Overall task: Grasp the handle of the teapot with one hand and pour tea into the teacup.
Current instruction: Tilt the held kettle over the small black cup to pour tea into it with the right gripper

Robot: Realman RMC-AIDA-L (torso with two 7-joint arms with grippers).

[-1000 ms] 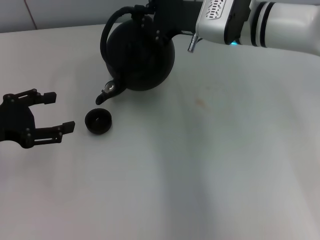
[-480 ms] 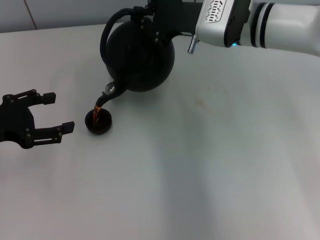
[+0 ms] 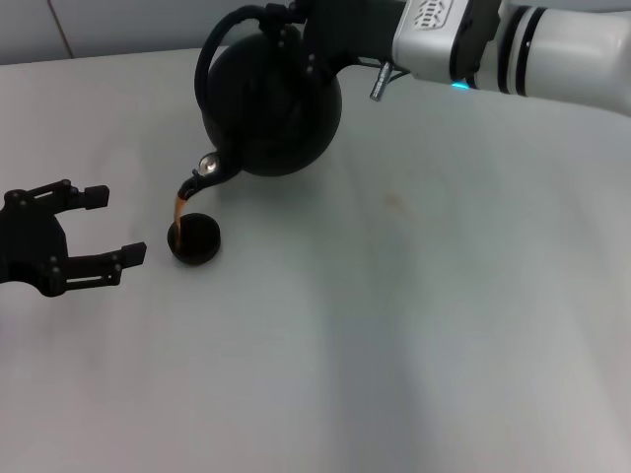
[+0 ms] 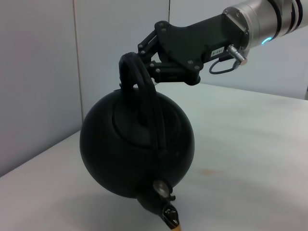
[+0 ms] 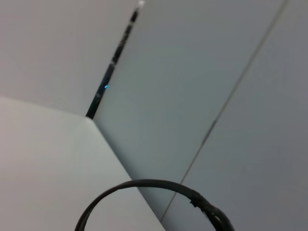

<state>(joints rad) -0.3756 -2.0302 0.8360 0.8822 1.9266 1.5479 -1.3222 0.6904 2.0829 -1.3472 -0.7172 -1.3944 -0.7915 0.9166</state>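
Change: the teapot is being held higher and tilted slightly less than half a second ago; the amber stream is now falling longer.
Right tool: clenched on the handle.
Teacup: standing on the counter below the spout, being filled.
Left tool: parked with fingers spread, just beside the teacup.
Room: wide bare counter is being left toward the right.

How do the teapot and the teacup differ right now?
The teapot is far bigger than the teacup. The teapot is held off the table by its handle in the right hand and tipped spout-down, while the teacup sits upright on the table. The teapot pours out tea; the teacup receives it. Both are round and black.
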